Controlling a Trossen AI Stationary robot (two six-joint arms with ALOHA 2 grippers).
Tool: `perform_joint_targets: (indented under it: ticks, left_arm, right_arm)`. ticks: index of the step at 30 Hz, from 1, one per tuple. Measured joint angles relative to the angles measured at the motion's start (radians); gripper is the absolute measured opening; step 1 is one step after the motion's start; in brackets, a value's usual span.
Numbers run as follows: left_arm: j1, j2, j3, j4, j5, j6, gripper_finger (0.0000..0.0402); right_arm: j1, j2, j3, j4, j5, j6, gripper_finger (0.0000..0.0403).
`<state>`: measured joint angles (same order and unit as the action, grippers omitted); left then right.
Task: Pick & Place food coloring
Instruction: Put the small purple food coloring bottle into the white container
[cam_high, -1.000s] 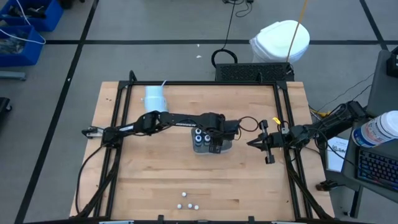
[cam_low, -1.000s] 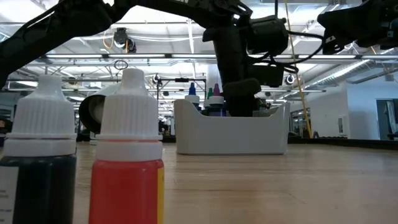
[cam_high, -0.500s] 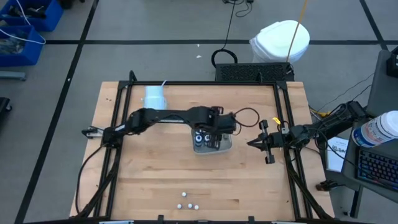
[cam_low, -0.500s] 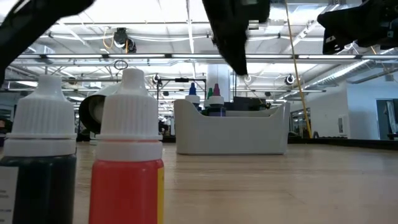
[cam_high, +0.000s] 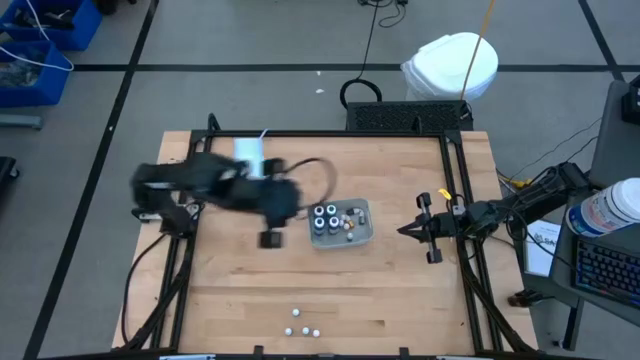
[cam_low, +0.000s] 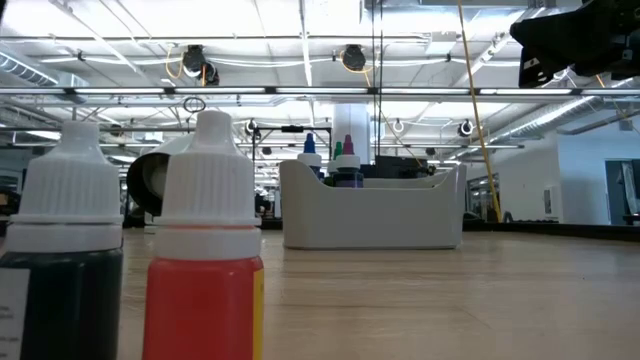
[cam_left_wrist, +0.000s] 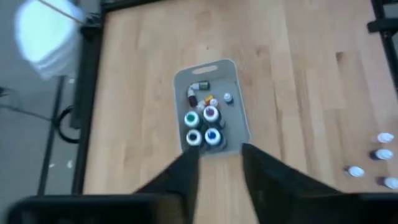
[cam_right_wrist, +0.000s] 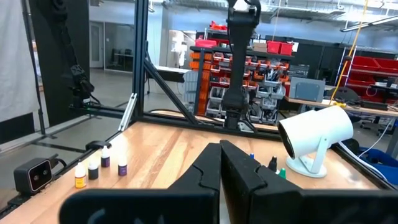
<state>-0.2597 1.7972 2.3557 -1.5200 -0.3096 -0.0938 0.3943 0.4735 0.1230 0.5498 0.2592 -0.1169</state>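
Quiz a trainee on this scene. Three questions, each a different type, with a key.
1. True or false: the left gripper, beside the grey rectangular tray, holds a bottle.
2. How many small white-capped bottles stand loose near the front edge of the wooden table? A) two B) four C) seven
3. Which gripper is shut?

Key
1. False: its fingers are apart with nothing between them.
2. B
3. The right gripper, waiting at the table's right side.
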Motion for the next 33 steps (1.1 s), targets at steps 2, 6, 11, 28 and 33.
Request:
perform_joint_targets:
  ticks: [2, 6, 11, 28, 33]
  left_arm:
    - [-0.078, -0.056, -0.022, -0.033, -0.086, -0.087, 0.0075]
    - [-0.27, -0.169, -0.135, -0.031, -0.279, -0.272, 0.0011]
    - [-0.491, -0.278, -0.428, -0.012, -0.477, -0.495, 0.0006]
    - [-0.355, -0.841, -1.513, 1.362, -0.085, 0.159, 0.0003]
    - [-0.119, -0.953, -1.695, 1.578, 0.194, 0.252, 0.0002]
  right_arm:
    - [0.0, 0.0, 0.0, 0.0, 0.0, 0.0, 0.0]
    - [0.0, 0.0, 0.0, -0.001, 0.0, 0.0, 0.0]
    - [0.0, 0.0, 0.0, -0.002, 0.0, 0.035, 0.0]
    - [0.0, 0.012, 0.0, -0.001, 0.0, 0.05, 0.0]
    - [0.0, 0.033, 0.0, -0.001, 0.0, 0.05, 0.0]
